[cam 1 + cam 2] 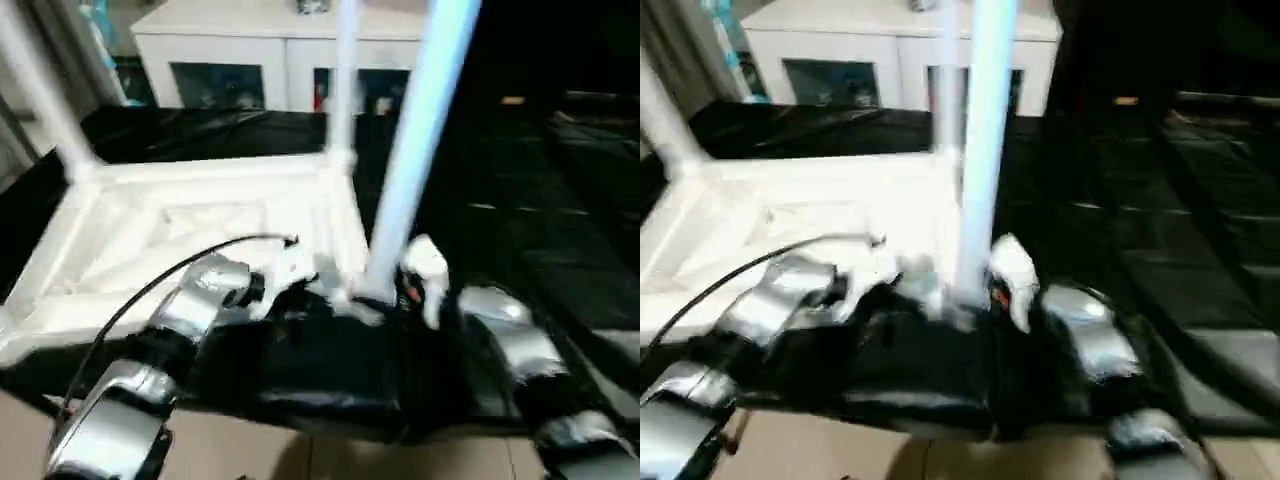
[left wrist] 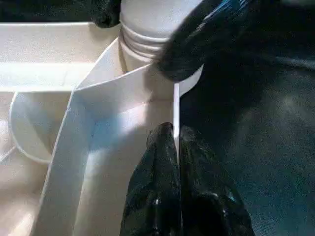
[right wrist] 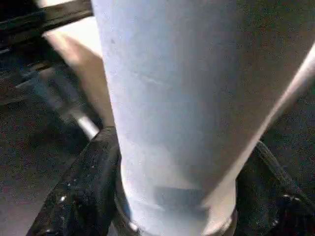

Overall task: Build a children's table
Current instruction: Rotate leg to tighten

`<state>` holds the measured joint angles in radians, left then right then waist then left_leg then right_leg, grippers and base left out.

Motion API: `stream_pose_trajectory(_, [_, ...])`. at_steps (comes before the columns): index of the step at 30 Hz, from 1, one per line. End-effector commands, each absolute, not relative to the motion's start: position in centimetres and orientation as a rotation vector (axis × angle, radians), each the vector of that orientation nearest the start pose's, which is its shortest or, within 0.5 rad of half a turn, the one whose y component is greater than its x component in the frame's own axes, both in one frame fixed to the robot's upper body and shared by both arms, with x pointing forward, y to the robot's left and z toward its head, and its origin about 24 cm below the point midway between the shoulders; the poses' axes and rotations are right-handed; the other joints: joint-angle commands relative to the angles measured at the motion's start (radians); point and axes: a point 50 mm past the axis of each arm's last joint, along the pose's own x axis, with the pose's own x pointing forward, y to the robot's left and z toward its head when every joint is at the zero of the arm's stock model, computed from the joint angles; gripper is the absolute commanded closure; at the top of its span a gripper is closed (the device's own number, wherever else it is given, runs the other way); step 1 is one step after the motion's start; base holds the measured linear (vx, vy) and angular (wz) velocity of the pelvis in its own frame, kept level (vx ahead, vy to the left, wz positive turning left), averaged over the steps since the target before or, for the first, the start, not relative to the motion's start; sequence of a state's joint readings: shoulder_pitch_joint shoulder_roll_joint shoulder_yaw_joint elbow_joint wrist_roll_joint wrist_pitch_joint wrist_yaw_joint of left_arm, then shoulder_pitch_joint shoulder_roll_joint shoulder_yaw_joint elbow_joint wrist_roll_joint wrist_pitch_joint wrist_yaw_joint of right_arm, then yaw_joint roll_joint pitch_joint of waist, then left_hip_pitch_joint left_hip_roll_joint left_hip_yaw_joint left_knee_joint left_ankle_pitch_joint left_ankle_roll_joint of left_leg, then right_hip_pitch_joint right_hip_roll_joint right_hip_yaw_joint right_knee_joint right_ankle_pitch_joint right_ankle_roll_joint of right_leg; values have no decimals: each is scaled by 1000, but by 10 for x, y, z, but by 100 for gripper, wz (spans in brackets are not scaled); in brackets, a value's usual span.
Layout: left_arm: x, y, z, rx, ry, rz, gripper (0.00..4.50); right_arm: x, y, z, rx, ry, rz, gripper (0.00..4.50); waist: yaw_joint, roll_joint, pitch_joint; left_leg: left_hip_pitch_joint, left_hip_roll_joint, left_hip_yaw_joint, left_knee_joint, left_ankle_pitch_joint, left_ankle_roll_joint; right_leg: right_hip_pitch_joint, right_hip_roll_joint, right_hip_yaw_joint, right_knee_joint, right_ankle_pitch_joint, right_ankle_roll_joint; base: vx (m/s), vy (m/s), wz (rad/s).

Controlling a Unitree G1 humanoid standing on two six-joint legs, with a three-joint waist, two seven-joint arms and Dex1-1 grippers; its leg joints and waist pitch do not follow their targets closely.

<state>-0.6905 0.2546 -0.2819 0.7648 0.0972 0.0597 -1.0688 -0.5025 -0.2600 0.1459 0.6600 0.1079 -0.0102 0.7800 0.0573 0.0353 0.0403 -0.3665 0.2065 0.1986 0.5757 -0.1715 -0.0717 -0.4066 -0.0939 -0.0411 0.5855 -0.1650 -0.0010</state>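
Note:
The white table top (image 1: 200, 230) lies upside down on a black sheet, ribbed underside up. Two legs stand in its far corner sockets, one on the left (image 1: 40, 90) and one on the right (image 1: 345, 80). A third leg (image 1: 415, 150) stands upright at the near right corner. My right gripper (image 3: 182, 196) is shut on the base of this leg, with a black finger (image 3: 88, 182) on each side, touching it. My left gripper (image 2: 174, 132) is shut on the thin rim wall (image 2: 175, 103) of the top, right beside that corner socket (image 2: 147, 44).
A white cabinet (image 1: 250, 50) with glass doors stands behind the work. The black sheet (image 1: 520, 200) spreads out to the right. Tan floor (image 1: 250, 450) shows at the near edge. A black cable (image 1: 150, 285) arcs over my left forearm.

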Motion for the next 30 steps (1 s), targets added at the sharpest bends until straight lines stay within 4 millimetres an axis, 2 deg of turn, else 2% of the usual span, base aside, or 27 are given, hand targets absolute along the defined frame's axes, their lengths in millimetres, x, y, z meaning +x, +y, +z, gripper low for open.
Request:
stream_pose_trajectory(1, [339,108,36,370,498,-1106,450,329,-144,21,-116,323,675,180,2,-9,-59,10,12,-11,-70,-288,18,44,-38,21,-69,-297,-204,0,0,0])
stream_pose_trajectory(3, [346,101,35,342,502,-1006,450,331,-134,16,-61,345,603,180,1,-13,-58,14,9,-9,-68,-284,20,40,-35,22,-71,-293,-203,0,0,0])
stream_pose_trajectory(6, [351,94,35,299,502,-922,450,334,-127,12,-24,370,516,180,2,-11,-57,12,9,-10,-69,-286,20,40,-36,21,-76,-320,-194,0,0,0])
stream_pose_trajectory(7, [356,86,34,273,499,-842,450,338,-121,9,5,394,408,180,3,-11,-57,11,9,-10,-69,-289,21,40,-37,21,-76,-323,-187,0,0,0])
stream_pose_trajectory(10, [358,77,33,277,494,-783,450,344,-119,7,13,397,246,181,2,-11,-57,16,6,-12,-71,-309,10,37,-38,19,-84,-369,-176,0,0,0])
stream_pose_trajectory(11, [358,73,32,279,497,-781,450,345,-118,8,2,390,224,181,3,-6,-55,16,8,-12,-72,-311,10,34,-38,20,-86,-360,-175,0,0,0])
stream_pose_trajectory(17, [358,66,33,305,497,-816,450,347,-115,8,-17,396,206,181,5,-6,-59,11,8,-13,-74,-307,26,41,-38,18,-81,-300,-179,0,0,0])
stream_pose_trajectory(22, [357,69,31,320,503,-836,450,348,-112,11,17,359,240,181,4,-8,-56,12,8,-12,-75,-329,31,39,-40,18,-87,-338,-175,0,0,0])
stream_pose_trajectory(24, [357,71,30,323,504,-843,450,349,-110,14,19,325,265,111,4,-9,-56,12,9,-13,-76,-326,33,39,-40,18,-87,-342,-172,0,0,0])
stream_pose_trajectory(25, [357,71,30,325,504,-845,450,349,-110,16,16,312,274,111,5,-10,-56,12,9,-13,-76,-325,33,39,-41,18,-86,-342,-172,0,0,0])
stream_pose_trajectory(28, [356,72,30,333,501,-871,450,350,-110,21,7,283,303,90,-2,-11,-55,2,8,-17,-80,-320,36,46,-42,15,-85,-359,-160,0,0,0])
stream_pose_trajectory(29, [356,72,30,338,501,-878,450,351,-112,24,-10,265,326,78,-3,-11,-55,2,9,-17,-79,-319,35,45,-42,15,-86,-362,-159,0,0,0])
stream_pose_trajectory(30, [356,72,30,346,499,-894,450,352,-114,27,-33,243,344,65,-3,-12,-55,8,10,-15,-78,-328,37,40,-41,16,-89,-367,-162,0,0,0])
